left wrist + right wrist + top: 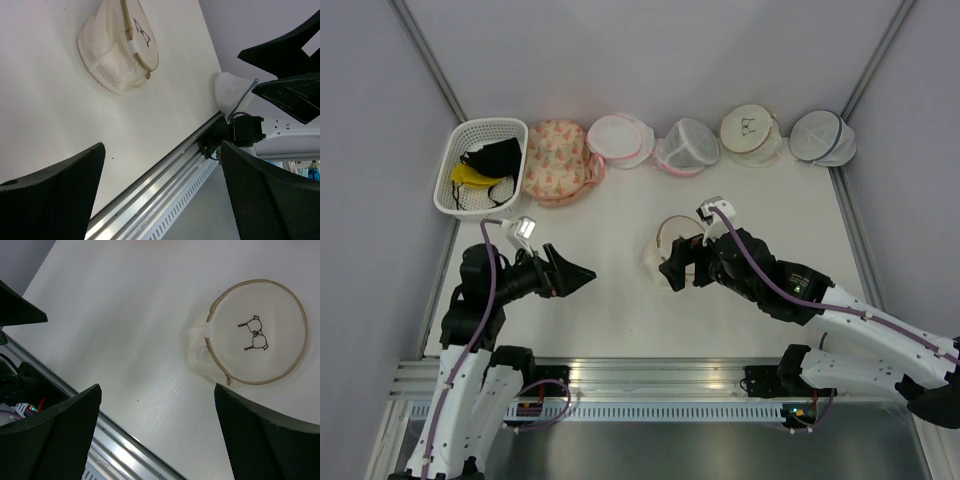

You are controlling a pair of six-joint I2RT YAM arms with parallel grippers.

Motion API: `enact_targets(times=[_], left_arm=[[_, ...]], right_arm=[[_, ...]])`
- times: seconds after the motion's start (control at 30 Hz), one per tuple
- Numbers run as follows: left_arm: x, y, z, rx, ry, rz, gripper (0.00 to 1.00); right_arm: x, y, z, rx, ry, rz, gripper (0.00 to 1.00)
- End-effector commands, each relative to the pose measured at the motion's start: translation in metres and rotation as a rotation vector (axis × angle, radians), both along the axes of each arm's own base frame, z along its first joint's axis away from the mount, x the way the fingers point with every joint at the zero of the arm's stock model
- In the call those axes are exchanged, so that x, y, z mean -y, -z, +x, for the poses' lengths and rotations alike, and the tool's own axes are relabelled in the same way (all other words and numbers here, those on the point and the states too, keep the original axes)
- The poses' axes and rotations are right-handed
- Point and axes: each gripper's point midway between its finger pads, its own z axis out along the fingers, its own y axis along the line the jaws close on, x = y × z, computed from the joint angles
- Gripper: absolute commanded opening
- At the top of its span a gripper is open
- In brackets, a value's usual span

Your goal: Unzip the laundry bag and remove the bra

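Right wrist view puts the laundry bag (270, 310) just ahead of your right gripper (156, 390), fingers spread apart; the left gripper (578, 275), also apart, sits farther off.

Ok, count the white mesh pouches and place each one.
5. Four along the back edge: a pink-trimmed pouch, a second pink-trimmed pouch, a tan-trimmed pouch, a blue-trimmed pouch. The fifth, the laundry bag, lies mid-table beside the right pincer.

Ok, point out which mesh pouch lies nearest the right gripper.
The tan-trimmed laundry bag alone mid-table, beside the right gripper; the other pouches line the back edge.
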Motion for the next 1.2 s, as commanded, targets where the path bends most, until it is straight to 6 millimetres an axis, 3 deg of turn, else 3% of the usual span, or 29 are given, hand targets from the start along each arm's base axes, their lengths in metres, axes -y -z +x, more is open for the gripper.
enact_targets(times=[0.0, 0.1, 0.3, 0.4, 0.43, 0.5, 0.53, 0.57, 0.63, 0.67, 0.77, 0.8, 1.0, 1.17], left_arm=[[0.004, -0.027, 0.005, 0.072, 0.014, -0.044, 1.00], [0.007, -0.028, 0.013, 0.083, 0.017, -0.061, 0.99], [0.014, -0.006, 0.055, 0.031, -0.024, -0.046, 1.00], [0.032, 0.001, 0.073, 0.021, -0.029, -0.016, 1.00], [0.048, -0.004, 0.070, 0.043, 0.011, -0.002, 1.00], [0.062, 0.006, 0.086, 0.031, -0.015, 0.048, 1.00], [0.076, 0.001, 0.085, 0.042, 0.011, 0.050, 1.00], [0.085, 0.014, 0.091, 0.007, 0.017, 0.069, 1.00], [0.100, 0.011, 0.100, 0.021, 0.011, 0.064, 1.00], [0.104, 0.022, 0.108, 0.000, -0.007, 0.084, 1.00], [0.121, 0.020, 0.118, 0.014, -0.014, 0.077, 1.00], [0.123, 0.030, 0.124, -0.003, -0.036, 0.103, 1.00], [0.134, 0.049, 0.140, -0.034, -0.133, 0.181, 1.00], [0.146, 0.080, 0.140, -0.112, -0.151, 0.266, 1.00]], right_arm=[[-0.005, -0.010, -0.003, -0.005, -0.007, 0.052, 0.98], [-0.004, -0.013, -0.006, -0.007, -0.016, 0.070, 0.98], [0.013, -0.016, -0.007, 0.019, 0.040, 0.108, 0.98], [0.025, -0.005, -0.007, -0.001, 0.084, 0.064, 0.98], [0.027, -0.001, -0.007, -0.014, 0.096, 0.053, 0.98], [0.035, 0.009, -0.009, -0.035, 0.117, 0.020, 0.98], [0.038, 0.012, -0.009, -0.039, 0.131, 0.010, 0.98], [0.042, 0.015, -0.011, -0.051, 0.141, 0.008, 0.98], [0.049, 0.017, -0.010, -0.049, 0.176, 0.002, 0.98], [0.054, 0.018, -0.011, -0.051, 0.187, 0.005, 0.98], [0.063, 0.021, -0.013, -0.057, 0.215, 0.000, 0.98], [0.065, 0.023, -0.014, -0.065, 0.223, 0.000, 0.98], [0.079, 0.034, -0.019, -0.087, 0.264, -0.003, 0.98], [0.085, 0.032, -0.022, -0.089, 0.280, 0.014, 0.98]])
